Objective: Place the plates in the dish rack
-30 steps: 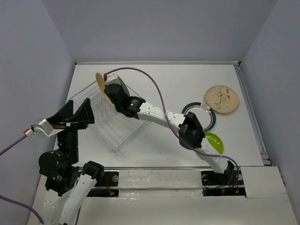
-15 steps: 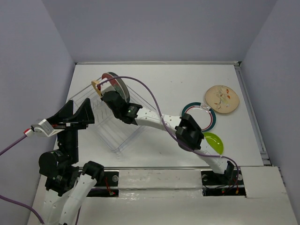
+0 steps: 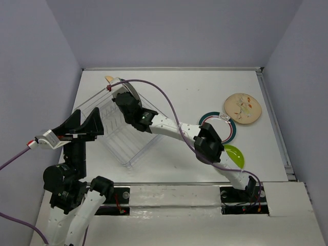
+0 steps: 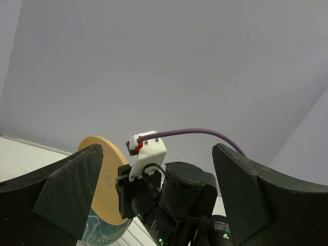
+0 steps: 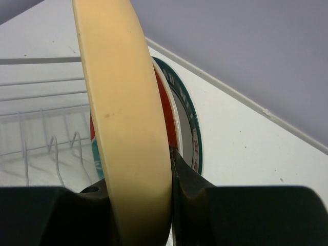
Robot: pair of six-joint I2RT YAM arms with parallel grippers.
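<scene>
Right gripper (image 3: pixel 119 91) clamps the tan plate (image 5: pixel 128 128), held upright (edge-on from above) over the far corner of the dish rack (image 3: pixel 123 148); it looks ready to lower in; left gripper (image 3: pixel 83 123) waits wide, empty

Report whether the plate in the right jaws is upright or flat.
Upright: in the right wrist view the plate stands with its rim vertical between the jaws, the dish rack wires beside it.

The dish rack (image 3: pixel 120 142) was set left of centre; three plates (image 3: pixel 242 108) were laid at the right; another plate (image 3: pixel 109 79) was seemingly held over the rack's upper corner.
</scene>
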